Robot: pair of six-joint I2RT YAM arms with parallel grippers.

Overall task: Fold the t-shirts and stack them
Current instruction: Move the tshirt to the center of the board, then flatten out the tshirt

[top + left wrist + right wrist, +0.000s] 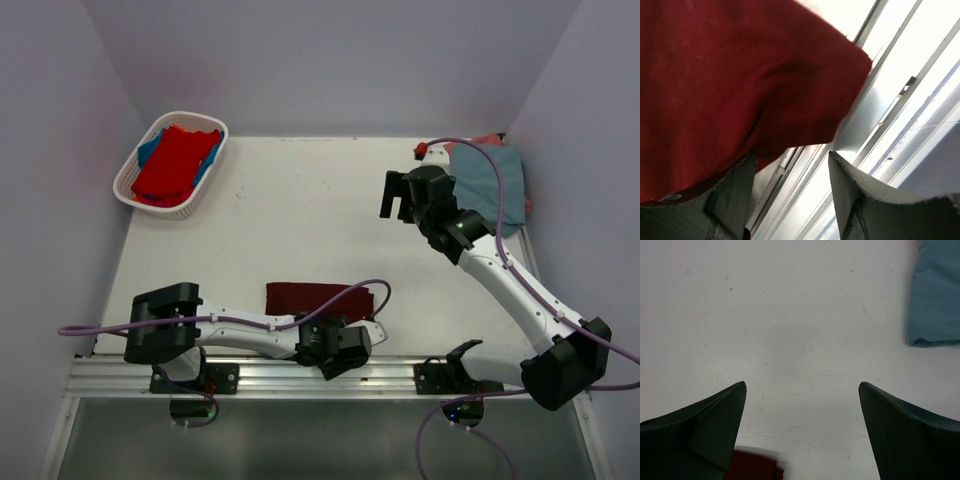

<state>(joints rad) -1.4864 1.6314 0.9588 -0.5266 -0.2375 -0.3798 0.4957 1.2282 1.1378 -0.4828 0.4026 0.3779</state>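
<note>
Folding is in hand on the maroon t-shirt (318, 297), which lies as a narrow folded strip on the table (300, 210), close to its near edge. The left gripper (792, 155) sits at the shirt's right near corner. Its jaws stand partly apart: the hem drapes over one finger and the other finger is clear of cloth, so nothing is clamped. Whether one layer or several lie in the gap cannot be told from the wrist view.

To do the step well, take all layers of the corner together. Seat the hem deep between the fingers before clamping, and lift only enough to clear the table.

Beyond and right of the maroon t-shirt, the right gripper (802, 387) hangs wide open over bare table, holding nothing. Further right lies the grey-blue t-shirt (490, 185), folded flat, probably where the stack goes. Far left of the maroon t-shirt, the white basket (122, 185) holds a red t-shirt (175, 160) over blue cloth.
</note>
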